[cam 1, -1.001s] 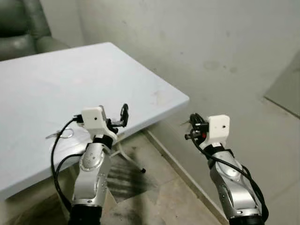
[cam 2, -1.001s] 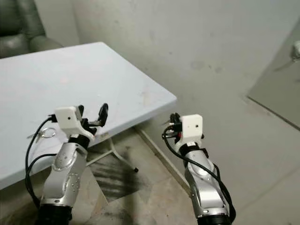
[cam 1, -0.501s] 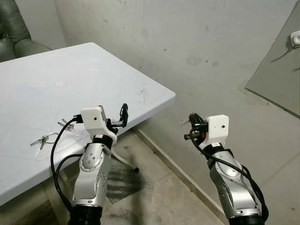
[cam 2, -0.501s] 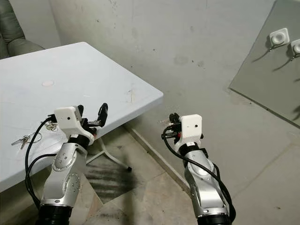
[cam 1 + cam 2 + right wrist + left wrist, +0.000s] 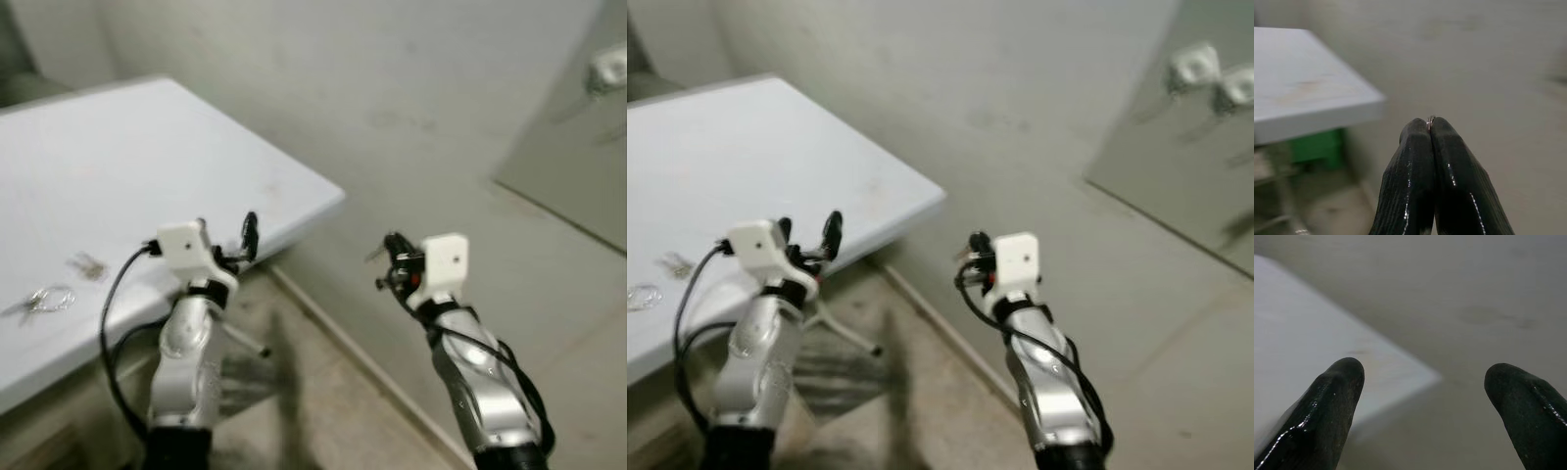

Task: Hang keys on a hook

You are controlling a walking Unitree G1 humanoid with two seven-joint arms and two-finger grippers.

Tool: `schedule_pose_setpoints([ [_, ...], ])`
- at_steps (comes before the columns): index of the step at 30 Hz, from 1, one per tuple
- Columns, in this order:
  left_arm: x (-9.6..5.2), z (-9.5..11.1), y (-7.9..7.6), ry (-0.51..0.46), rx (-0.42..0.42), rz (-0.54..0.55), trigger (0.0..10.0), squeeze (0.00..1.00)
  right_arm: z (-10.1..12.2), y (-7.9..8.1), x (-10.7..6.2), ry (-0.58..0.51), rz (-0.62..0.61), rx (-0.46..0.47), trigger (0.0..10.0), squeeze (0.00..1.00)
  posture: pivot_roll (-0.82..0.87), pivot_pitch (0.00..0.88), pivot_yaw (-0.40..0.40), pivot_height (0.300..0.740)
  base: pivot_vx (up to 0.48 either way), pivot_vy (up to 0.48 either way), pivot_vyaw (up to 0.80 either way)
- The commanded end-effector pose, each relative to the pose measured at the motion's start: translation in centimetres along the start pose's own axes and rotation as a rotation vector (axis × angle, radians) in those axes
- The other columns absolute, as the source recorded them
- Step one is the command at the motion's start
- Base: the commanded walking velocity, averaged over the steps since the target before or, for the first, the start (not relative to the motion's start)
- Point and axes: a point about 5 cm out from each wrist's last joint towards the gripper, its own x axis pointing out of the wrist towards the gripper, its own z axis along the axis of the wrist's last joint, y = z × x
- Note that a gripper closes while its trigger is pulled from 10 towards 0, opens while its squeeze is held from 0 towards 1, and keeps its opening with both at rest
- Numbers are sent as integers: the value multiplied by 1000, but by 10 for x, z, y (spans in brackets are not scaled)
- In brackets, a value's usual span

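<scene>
- The right gripper (image 5: 1430, 128) is held raised in the air beside the wall, well clear of the bench (image 5: 147, 166); its two fingers (image 5: 1410, 186) are pressed together, and a thin metal key ring (image 5: 1430, 119) is seen pinched edge-on at their tips.
- In the blurred head views, small metal pieces, probably the keys (image 5: 380, 253), are seen at the right gripper's tips; no detail can be told.
- The left gripper (image 5: 1422, 382) is held over the near edge of the white bench, its fingers spread wide with nothing between them.
- Further keys on a ring (image 5: 44, 297) are seen lying on the bench to the left of the left arm.
- White hooks (image 5: 1195, 67) are mounted on a grey panel (image 5: 1176, 157) on the wall, well apart from the right gripper.
</scene>
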Motion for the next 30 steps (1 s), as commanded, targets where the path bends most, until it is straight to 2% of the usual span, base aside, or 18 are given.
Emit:
schedule_pose_setpoints([
  [1, 1, 3, 2, -4, 15, 8, 10000, 0, 1, 0, -1, -4, 0, 6, 10000, 0, -31, 0, -91, 740, 0, 0, -769],
  [30, 0, 1, 3, 10, 16, 33, 10000, 0, 1, 0, -2, 6, -1, 11, 10000, 0, -33, 0, -96, 740, 0, 0, -763],
])
